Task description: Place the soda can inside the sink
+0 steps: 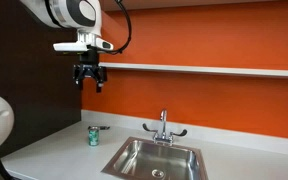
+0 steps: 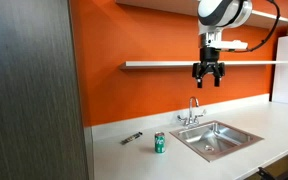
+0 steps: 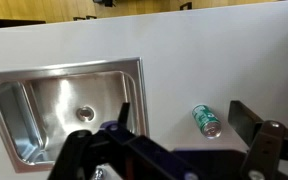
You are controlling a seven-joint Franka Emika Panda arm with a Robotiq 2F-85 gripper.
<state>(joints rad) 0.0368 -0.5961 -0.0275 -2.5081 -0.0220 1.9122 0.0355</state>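
Observation:
The green soda can [image 1: 94, 136] stands upright on the white counter, left of the sink [image 1: 156, 160]. It also shows in an exterior view [image 2: 160, 143] beside the sink [image 2: 216, 138], and in the wrist view [image 3: 207, 120] right of the sink [image 3: 64, 105]. The steel basin has a round drain and a chrome two-handled faucet [image 1: 164, 128]. My gripper [image 1: 89, 78] hangs high above the counter, open and empty, also seen in an exterior view [image 2: 208, 76]. In the wrist view its fingers [image 3: 184, 122] frame the can far below.
A small dark pen-like object [image 2: 131, 138] lies on the counter near the can. An orange wall with a white shelf [image 1: 204, 70] runs behind. A dark wood cabinet [image 2: 29, 90] stands at the counter's end.

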